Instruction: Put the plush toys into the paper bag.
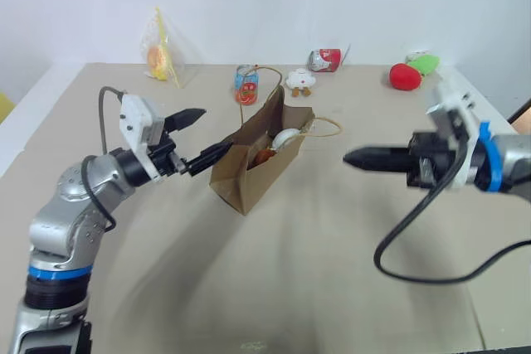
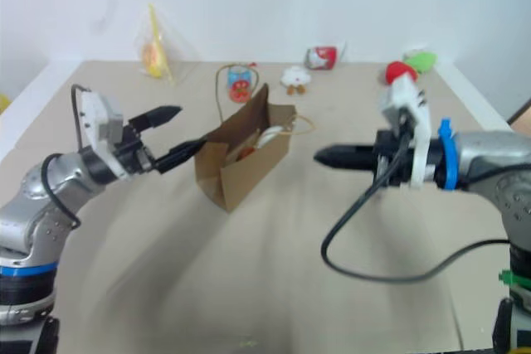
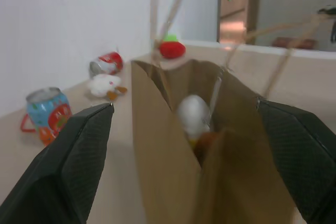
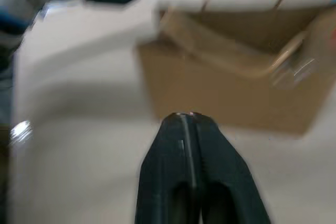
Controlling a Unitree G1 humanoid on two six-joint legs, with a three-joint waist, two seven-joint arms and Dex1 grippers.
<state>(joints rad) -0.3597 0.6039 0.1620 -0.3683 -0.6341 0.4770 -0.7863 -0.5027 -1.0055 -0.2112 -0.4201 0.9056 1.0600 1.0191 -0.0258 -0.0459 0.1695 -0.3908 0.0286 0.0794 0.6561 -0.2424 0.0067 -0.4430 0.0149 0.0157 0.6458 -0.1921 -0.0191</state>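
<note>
Left wrist view: both plush toys (image 3: 193,116) sit inside paper bag (image 3: 210,182). My left gripper (image 1: 199,137) spread wide, right gripper (image 1: 353,157) clenched empty; move it in to the bag's handle.

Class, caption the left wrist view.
Open left gripper at a paper bag holding a white egg toy.

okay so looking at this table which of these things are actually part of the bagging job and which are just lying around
Part of the job:
paper bag
white egg-shaped plush, inside the bag
brown plush, inside the bag

Just lying about:
blue and red can
red and silver can, on its side
small white plush with orange feet
red plush
green plush
clear plastic bag
</note>
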